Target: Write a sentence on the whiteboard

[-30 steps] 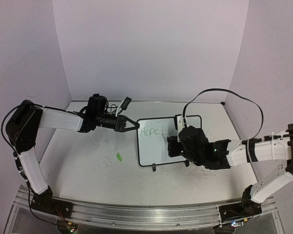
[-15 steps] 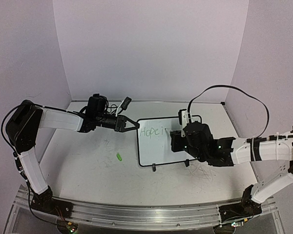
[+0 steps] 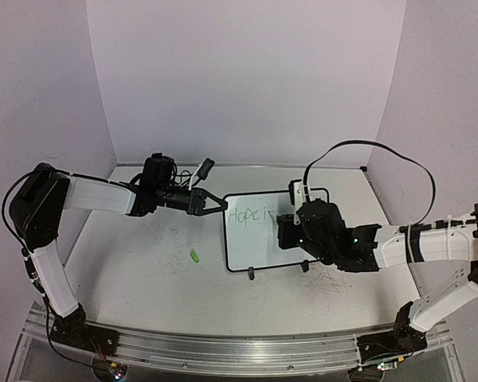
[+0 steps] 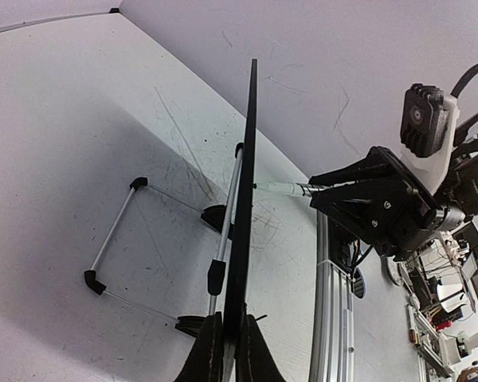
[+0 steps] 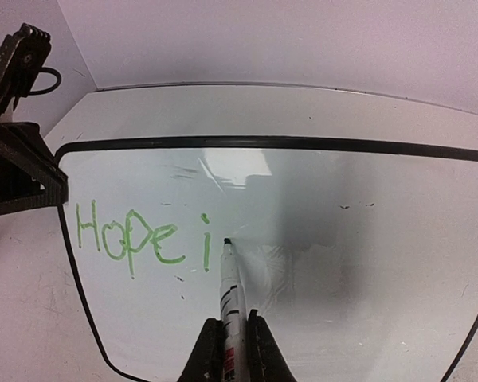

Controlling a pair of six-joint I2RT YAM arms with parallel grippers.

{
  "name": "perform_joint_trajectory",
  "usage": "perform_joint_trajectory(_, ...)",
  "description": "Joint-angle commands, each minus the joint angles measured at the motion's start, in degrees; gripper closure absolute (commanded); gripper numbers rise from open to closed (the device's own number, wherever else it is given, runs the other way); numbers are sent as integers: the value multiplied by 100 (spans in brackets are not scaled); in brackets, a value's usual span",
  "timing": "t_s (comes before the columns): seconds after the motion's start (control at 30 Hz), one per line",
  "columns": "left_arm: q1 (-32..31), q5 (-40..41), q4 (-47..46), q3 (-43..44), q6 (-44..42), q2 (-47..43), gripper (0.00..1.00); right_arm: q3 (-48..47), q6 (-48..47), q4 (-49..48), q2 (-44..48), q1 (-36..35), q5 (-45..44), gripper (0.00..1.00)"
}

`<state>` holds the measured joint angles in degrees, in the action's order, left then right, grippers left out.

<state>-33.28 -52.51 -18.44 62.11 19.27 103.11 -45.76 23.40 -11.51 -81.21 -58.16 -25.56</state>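
Note:
The whiteboard (image 3: 247,243) stands tilted on the table, edge-on in the left wrist view (image 4: 248,159). My left gripper (image 3: 221,204) is shut on its left edge, its jaws pinching the black frame (image 4: 229,350). The sentence (image 5: 127,239) reads "Hope i" in green near the board's top left (image 3: 248,214). My right gripper (image 5: 229,338) is shut on a white marker (image 5: 232,290). The marker's tip is at the board just right of the "i". From above, the right gripper (image 3: 287,227) covers the board's right part.
A small green piece (image 3: 195,255), perhaps the marker's cap, lies on the table left of the board. The board's wire stand (image 4: 115,239) and black feet (image 3: 251,274) stick out behind and below it. Walls close the table at the back and sides.
My right gripper has shifted right and a little up along the board, bringing the marker tip just past the "i". The left arm and the board have not moved.

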Motion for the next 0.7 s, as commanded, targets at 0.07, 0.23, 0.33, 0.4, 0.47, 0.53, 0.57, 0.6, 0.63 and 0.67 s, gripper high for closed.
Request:
perform_joint_trajectory(0.07,-40,-232,-99,-26,42,-300,100,-266,-93,-202,-60,21,-95,100)
perform_joint_trajectory(0.23,-41,-231,-99,-32,42,-300,100,-322,-125,-202,-125,18,-161,100)
perform_joint_trajectory(0.33,-41,-224,-99,-26,42,-298,100,-322,-124,-124,-132,18,-196,100)
perform_joint_trajectory(0.4,-39,-230,-99,-14,42,-286,100,-305,-84,-45,-127,20,-205,100)
perform_joint_trajectory(0.47,-45,-232,-99,-14,42,-283,100,-253,-26,15,-109,21,-177,100)
perform_joint_trajectory(0.53,-40,-234,-99,-12,47,-283,100,-195,28,47,-65,8,-138,100)
perform_joint_trajectory(0.57,-39,-236,-99,-7,49,-283,100,-167,50,61,-54,10,-118,100)
perform_joint_trajectory(0.6,-39,-229,-99,-12,51,-283,100,-139,75,78,-45,4,-87,100)
perform_joint_trajectory(0.63,-39,-230,-99,-8,51,-282,100,-114,111,92,-36,-4,-67,100)
perform_joint_trajectory(0.67,-39,-230,-99,-12,51,-279,100,-95,133,105,-29,-17,-62,100)
